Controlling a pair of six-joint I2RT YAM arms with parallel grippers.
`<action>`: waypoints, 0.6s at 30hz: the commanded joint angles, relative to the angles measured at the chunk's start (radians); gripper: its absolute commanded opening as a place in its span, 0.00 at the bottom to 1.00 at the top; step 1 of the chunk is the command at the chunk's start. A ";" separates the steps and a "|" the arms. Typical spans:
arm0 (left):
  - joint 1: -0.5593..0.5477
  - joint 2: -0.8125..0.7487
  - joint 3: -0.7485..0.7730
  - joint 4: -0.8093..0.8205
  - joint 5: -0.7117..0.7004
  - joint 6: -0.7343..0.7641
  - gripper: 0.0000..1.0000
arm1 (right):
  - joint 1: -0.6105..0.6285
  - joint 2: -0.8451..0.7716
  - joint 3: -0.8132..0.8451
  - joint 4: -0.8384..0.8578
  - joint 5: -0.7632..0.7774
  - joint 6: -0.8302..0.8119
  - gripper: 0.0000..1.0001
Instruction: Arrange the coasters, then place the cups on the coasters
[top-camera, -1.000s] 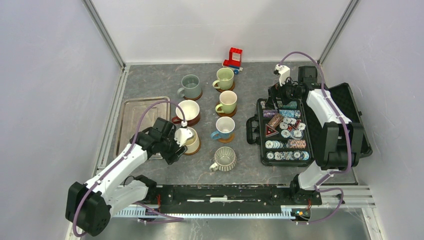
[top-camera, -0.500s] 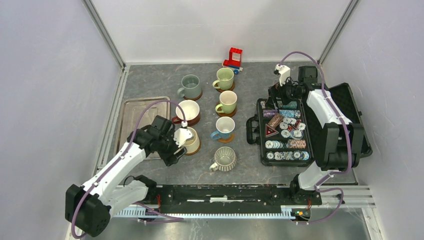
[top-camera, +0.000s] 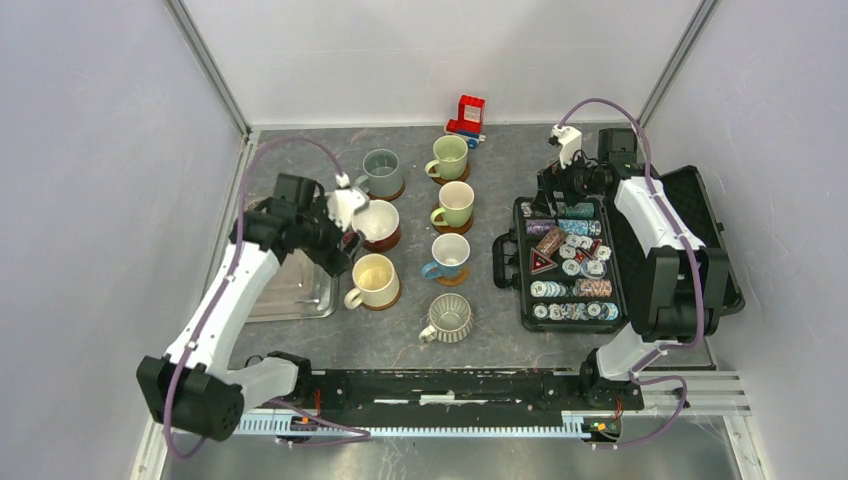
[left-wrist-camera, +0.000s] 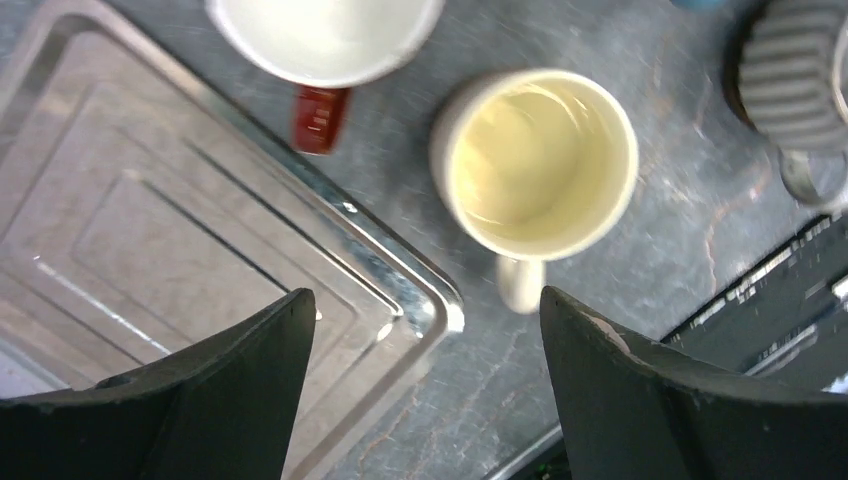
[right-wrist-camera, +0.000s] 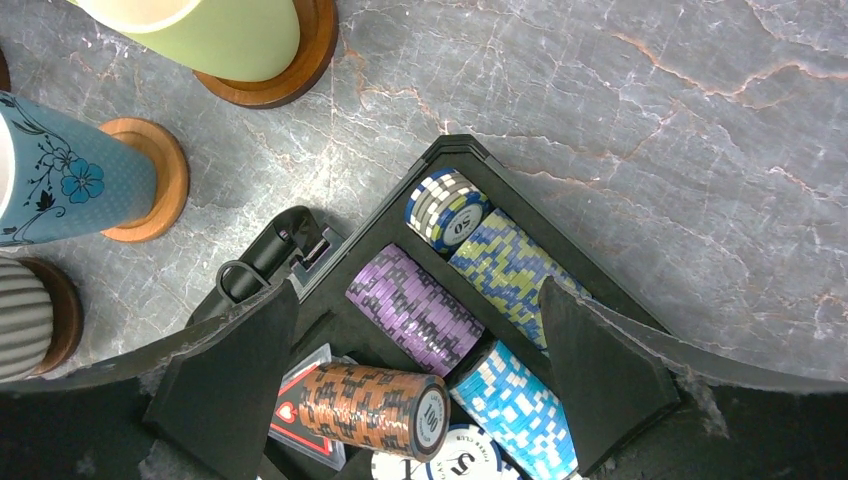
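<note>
Seven cups stand in two columns, each on a brown coaster: grey-green (top-camera: 381, 172), cream-and-brown (top-camera: 376, 222) and cream-yellow (top-camera: 373, 280) on the left; two pale green (top-camera: 449, 156) (top-camera: 455, 203), blue-white (top-camera: 449, 255) and ribbed grey (top-camera: 449, 317) on the right. My left gripper (top-camera: 333, 248) (left-wrist-camera: 425, 390) hangs open and empty above the tray corner, just left of the cream-yellow cup (left-wrist-camera: 540, 160). Over the chip case, my right gripper (top-camera: 565, 185) (right-wrist-camera: 415, 380) stands open and holds nothing. Coasters (right-wrist-camera: 300, 60) (right-wrist-camera: 160, 180) show under the pale green and blue cups.
A square metal tray (top-camera: 290, 290) (left-wrist-camera: 150, 230) lies at the left, under my left arm. An open black case (top-camera: 520, 300) of poker chips fills the right side. A red toy (top-camera: 465, 115) stands at the back wall.
My left gripper has opened wider, let go of the cream-yellow cup and risen toward the back wall. The cup stays on its coaster. The right arm has not moved.
</note>
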 joint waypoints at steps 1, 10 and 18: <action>0.138 0.122 0.162 -0.004 0.095 -0.084 0.90 | 0.003 -0.051 0.052 -0.011 0.015 -0.022 0.98; 0.382 0.386 0.420 -0.018 0.037 -0.118 0.99 | 0.004 -0.063 0.034 -0.009 0.064 -0.035 0.98; 0.436 0.598 0.555 -0.043 -0.006 -0.182 1.00 | 0.004 -0.052 -0.023 0.075 0.109 0.012 0.98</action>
